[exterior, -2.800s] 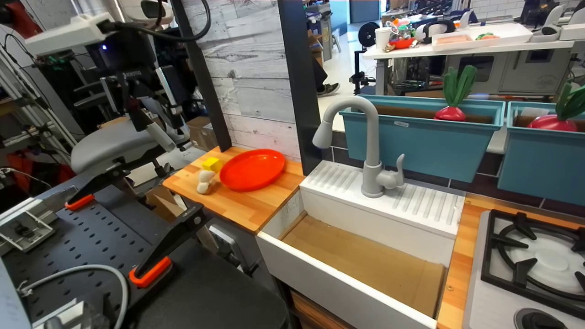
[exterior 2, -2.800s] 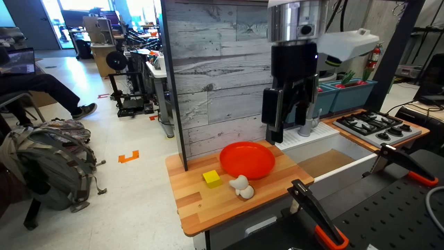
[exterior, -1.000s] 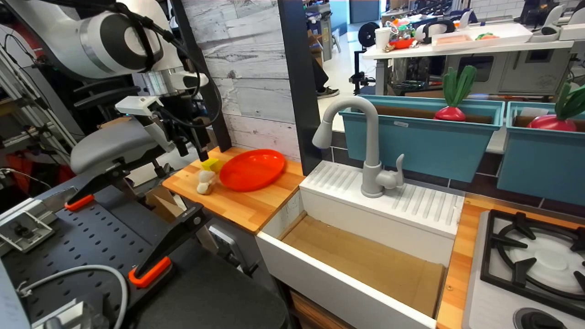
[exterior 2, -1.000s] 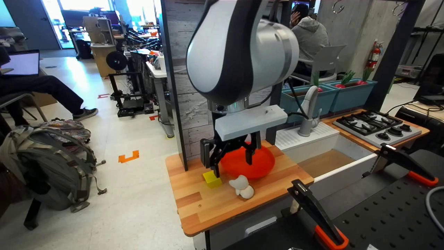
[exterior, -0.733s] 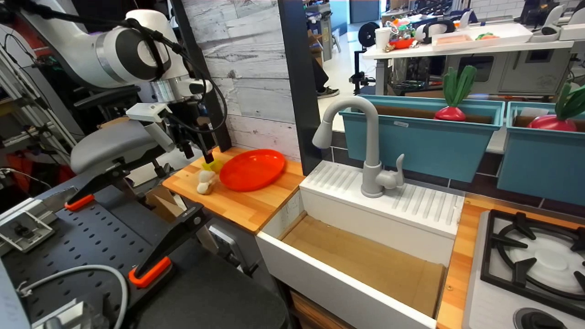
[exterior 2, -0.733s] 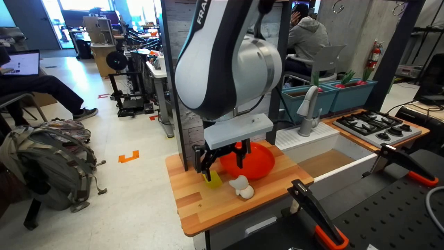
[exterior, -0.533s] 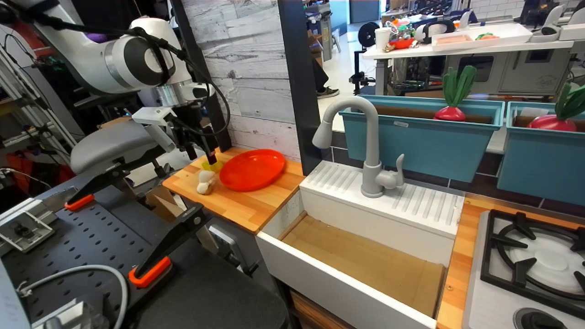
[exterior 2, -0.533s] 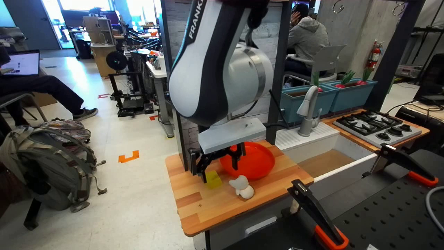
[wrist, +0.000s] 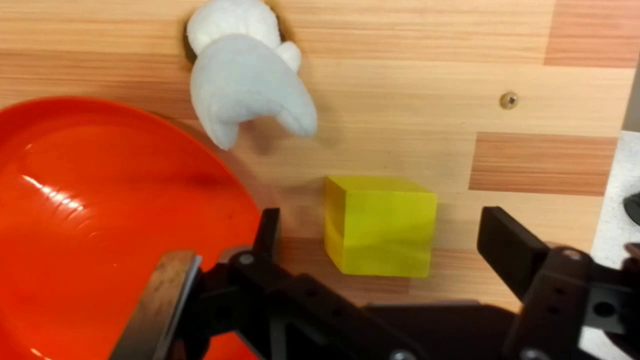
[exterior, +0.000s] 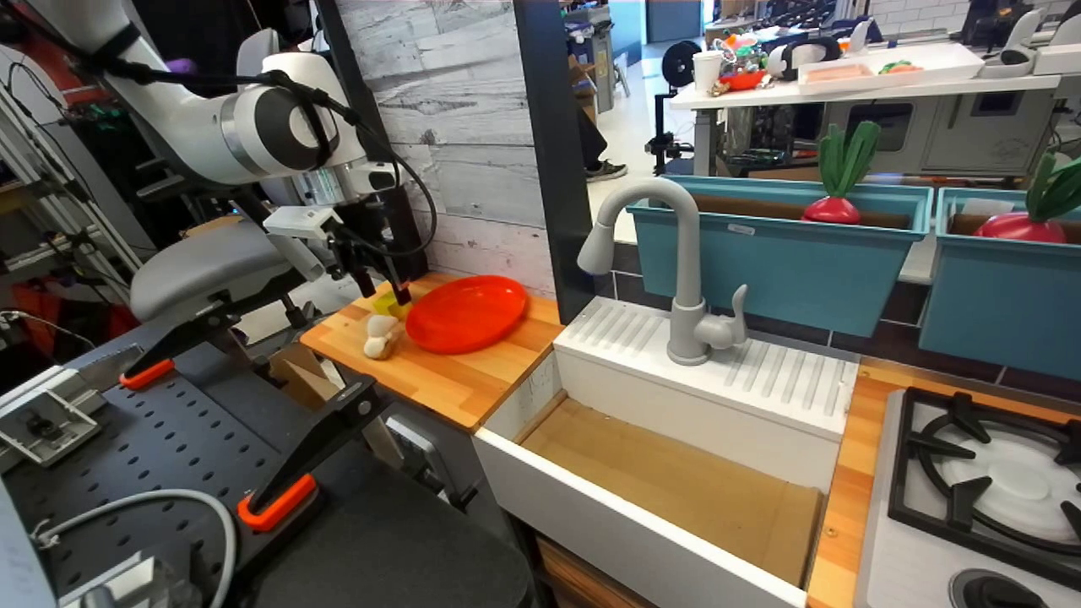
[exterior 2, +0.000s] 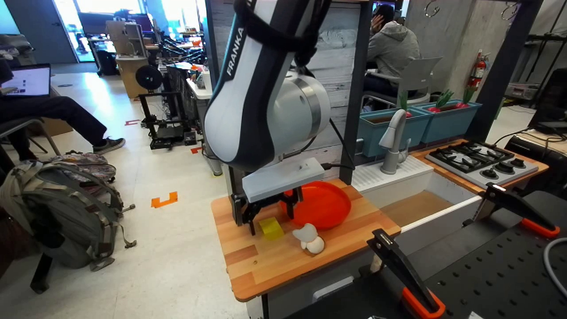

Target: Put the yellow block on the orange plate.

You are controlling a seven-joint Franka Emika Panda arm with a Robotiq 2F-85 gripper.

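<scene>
Much lower than 2.8 seconds ago, the pincer (wrist: 382,232) hangs spread wide near the unmoved yellow block (wrist: 389,234).

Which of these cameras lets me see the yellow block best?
The wrist view: there the yellow block shows large and uncovered, with three faces visible. Both exterior views also show it, but small, and in an exterior view one of the fingers hides part of it.
</scene>
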